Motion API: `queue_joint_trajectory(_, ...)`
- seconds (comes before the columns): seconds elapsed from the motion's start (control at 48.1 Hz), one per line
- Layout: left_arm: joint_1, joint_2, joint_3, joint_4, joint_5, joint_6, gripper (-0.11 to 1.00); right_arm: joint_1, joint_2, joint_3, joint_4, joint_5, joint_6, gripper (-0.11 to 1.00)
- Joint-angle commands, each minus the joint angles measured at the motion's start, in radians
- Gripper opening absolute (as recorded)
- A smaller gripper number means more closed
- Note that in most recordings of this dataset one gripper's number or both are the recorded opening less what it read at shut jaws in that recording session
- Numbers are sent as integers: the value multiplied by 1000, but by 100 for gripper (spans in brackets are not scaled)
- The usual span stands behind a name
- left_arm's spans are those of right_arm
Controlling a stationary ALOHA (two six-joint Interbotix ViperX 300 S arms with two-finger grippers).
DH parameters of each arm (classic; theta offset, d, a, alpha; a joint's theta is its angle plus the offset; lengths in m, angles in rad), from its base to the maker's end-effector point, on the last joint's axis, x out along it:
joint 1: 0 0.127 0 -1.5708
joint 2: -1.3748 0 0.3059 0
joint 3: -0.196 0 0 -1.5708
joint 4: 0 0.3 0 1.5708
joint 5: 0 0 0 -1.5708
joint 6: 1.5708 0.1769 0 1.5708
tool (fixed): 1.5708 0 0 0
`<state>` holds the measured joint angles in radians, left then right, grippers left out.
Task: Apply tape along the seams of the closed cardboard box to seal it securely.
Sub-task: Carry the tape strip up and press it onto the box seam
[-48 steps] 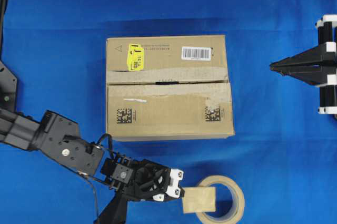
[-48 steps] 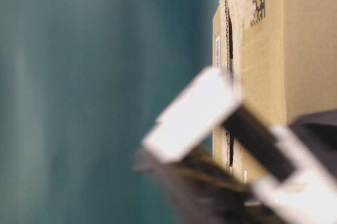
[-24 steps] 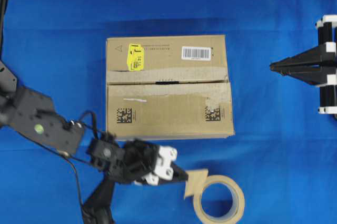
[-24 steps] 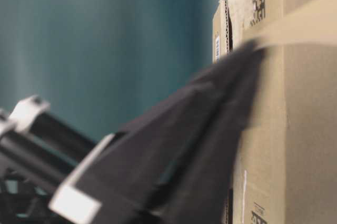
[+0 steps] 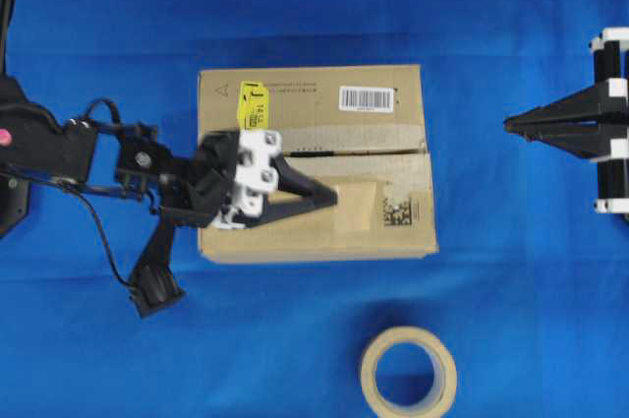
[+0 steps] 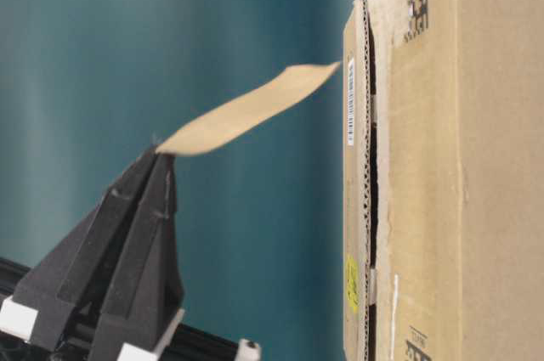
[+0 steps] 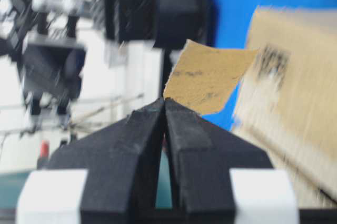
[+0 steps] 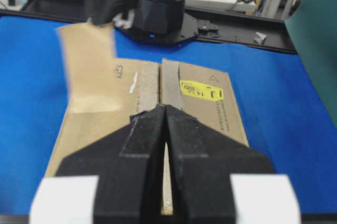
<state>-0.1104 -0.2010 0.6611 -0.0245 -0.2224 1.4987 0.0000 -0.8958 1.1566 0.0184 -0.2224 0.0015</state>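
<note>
While the left gripper (image 5: 332, 199) pinched the short beige-tan tape piece (image 5: 356, 204) in its fingers above the brown cardboard box (image 5: 314, 226), toward five o'clock of the dark seam (image 5: 313, 153), the right gripper (image 5: 508, 124) sat pressed together and empty. The loose tape might curl and stick off the seam.

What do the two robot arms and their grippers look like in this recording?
Both are matte black. The left gripper has long fingers tapering to a wedge, white blocks at their base with dark screw holes, and a loose black cable looping beside the arm. A pink dot marks a link near the left frame edge. The right gripper has the same black wedge fingers and white blocks.
</note>
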Motion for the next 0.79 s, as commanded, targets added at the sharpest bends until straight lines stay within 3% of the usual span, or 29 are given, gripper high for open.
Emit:
queue_joint_trajectory(0.0,31,-31,2,0,-6,-5,0,-2,0,-17,-2,-3,-3,1)
queue_joint_trajectory(0.561,118,46,11,-3,41,-28,0,-25,5,-14,-2,-3,-3,1)
queue_joint_trajectory(0.769,141,55,31,-3,112,-86,0,-43,8,-12,-2,-3,-5,1)
